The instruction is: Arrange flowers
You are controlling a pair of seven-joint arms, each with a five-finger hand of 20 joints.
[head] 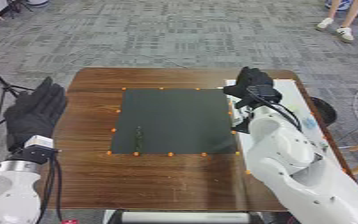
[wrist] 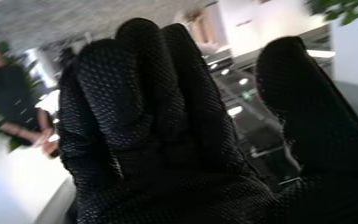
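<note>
The green stem point(head: 138, 139) lies on the dark mat point(head: 171, 117), to the left of the right hand point(head: 251, 82) and closer in to the robot than that hand. The right hand is by the mat's far right corner, so the way from it to the stem slants back across the mat. The stem's long axis runs away from the robot, roughly in line with the mat's left edge and across any sideways sweep from the right. I can't tell which end, if either, carries a bloom.

The right hand is released: in the wrist view its fingers point(wrist: 140, 80) are curled and its thumb point(wrist: 300, 95) stands apart, with nothing between them. Its forearm passes above the white sheet point(head: 291, 90).

The left hand point(head: 36, 112) is beyond the table's point(head: 91, 175) left edge, fingers extended and grasping nothing. From there the stem lies to its right and a little closer to the robot, and by the look of it the right hand is slightly the nearer of the two.

Arranging seems barely begun, as I judge it. If the right hand goes, it would need to come back and leftward, then turn so that thumb and fingers close across the thin stem from its two sides; a pinch set along its length would probably slip off or roll it
</note>
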